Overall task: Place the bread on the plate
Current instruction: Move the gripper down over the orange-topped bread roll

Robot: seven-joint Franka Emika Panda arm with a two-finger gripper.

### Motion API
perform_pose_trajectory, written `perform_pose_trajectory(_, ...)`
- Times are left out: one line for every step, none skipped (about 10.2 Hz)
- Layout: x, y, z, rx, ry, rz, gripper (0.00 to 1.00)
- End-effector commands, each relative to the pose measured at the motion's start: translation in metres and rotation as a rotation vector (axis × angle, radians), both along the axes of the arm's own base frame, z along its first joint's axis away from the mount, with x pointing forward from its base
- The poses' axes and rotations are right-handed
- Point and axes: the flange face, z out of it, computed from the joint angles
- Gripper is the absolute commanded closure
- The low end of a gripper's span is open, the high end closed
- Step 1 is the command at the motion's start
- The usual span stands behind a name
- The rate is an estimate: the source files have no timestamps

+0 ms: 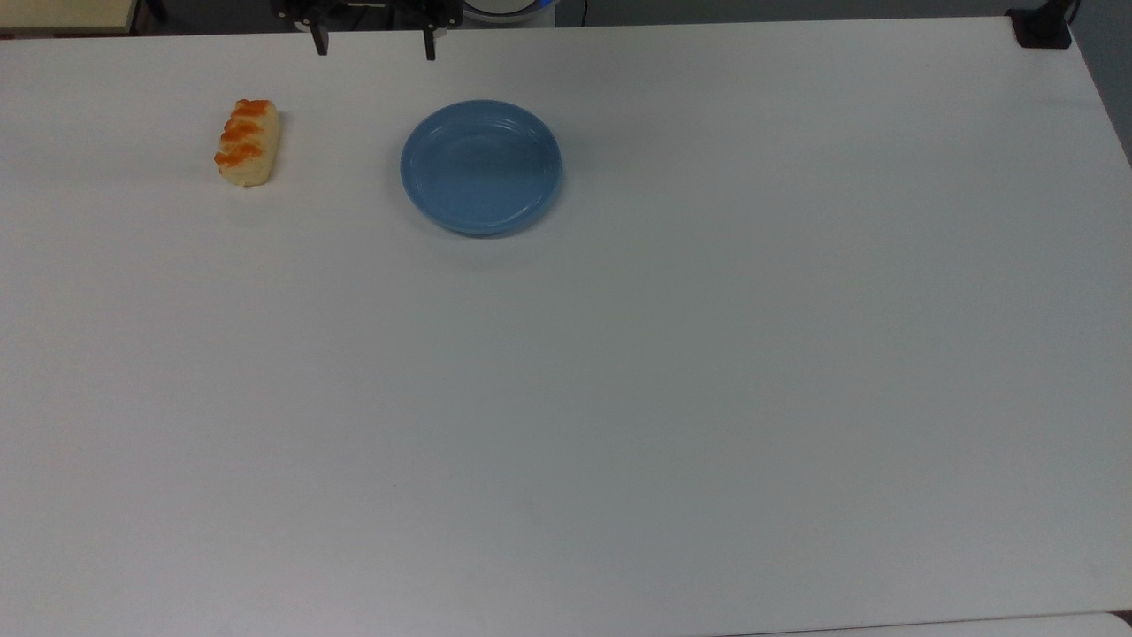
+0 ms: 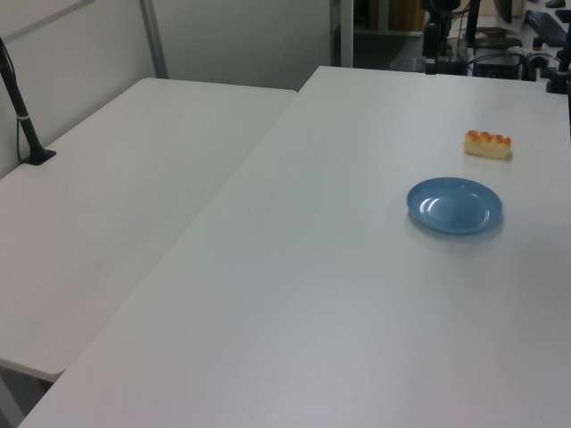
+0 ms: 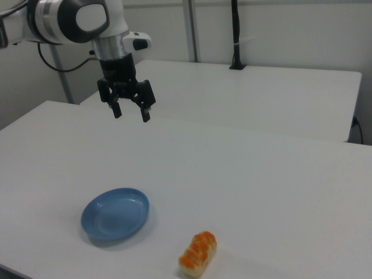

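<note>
Gripper (image 3: pixel 131 113), black two-finger type on white/grey arm: fingers spread wide, grasping nothing, pointing down, hanging well above the white matte table (image 3: pixel 261 174). In the top view the gripper (image 1: pixel 375 46) shows at the table's far edge, fingertips apart.

Bread (image 3: pixel 197 254), small oblong pale-yellow loaf w/ orange-brown glazed bumps on top: lies flat on the table, bumps up, well apart from the gripper. In the right view it sits below and to the right of the gripper, close to the table's near edge. In the top view the bread (image 1: pixel 248 142) is below-left of the gripper, long axis roughly front-to-back.

Plate (image 3: pixel 115 214), round shallow glossy blue dish w/ raised rim: flat on the table, nothing in it. In the right view it lies almost straight below the gripper, nearer the camera. In the top view the plate (image 1: pixel 481 167) is below-right of the gripper. Plate and bread apart, not touching, bare table between them; same in the left view, bread (image 2: pixel 487 144) beyond plate (image 2: pixel 455 205).

Room: table surface around both items is bare on all sides. Both items sit toward the gripper's end of the table; the rest of the top is open white surface. Second white table (image 2: pixel 116 178) adjoins along one long edge, w/ a black post (image 2: pixel 22 111) at its far side, well apart from the gripper.
</note>
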Motion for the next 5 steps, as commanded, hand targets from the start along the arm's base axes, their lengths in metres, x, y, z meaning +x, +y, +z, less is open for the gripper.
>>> perform_pose_trajectory(0.0043, -0.0106, -0.0015, 0.066, 0.021, -0.042, 0.0)
perform_pose_trajectory(0.0044, -0.0103, -0.0016, 0.07, 0.021, -0.043, 0.0)
perform_pose_trajectory(0.0038, -0.012, -0.0007, 0.07, 0.019, -0.046, 0.0)
perform_pose_trajectory(0.0038, -0.012, -0.0007, 0.07, 0.019, -0.046, 0.0)
perform_pose_trajectory(0.0038, -0.012, -0.0007, 0.07, 0.019, -0.046, 0.0)
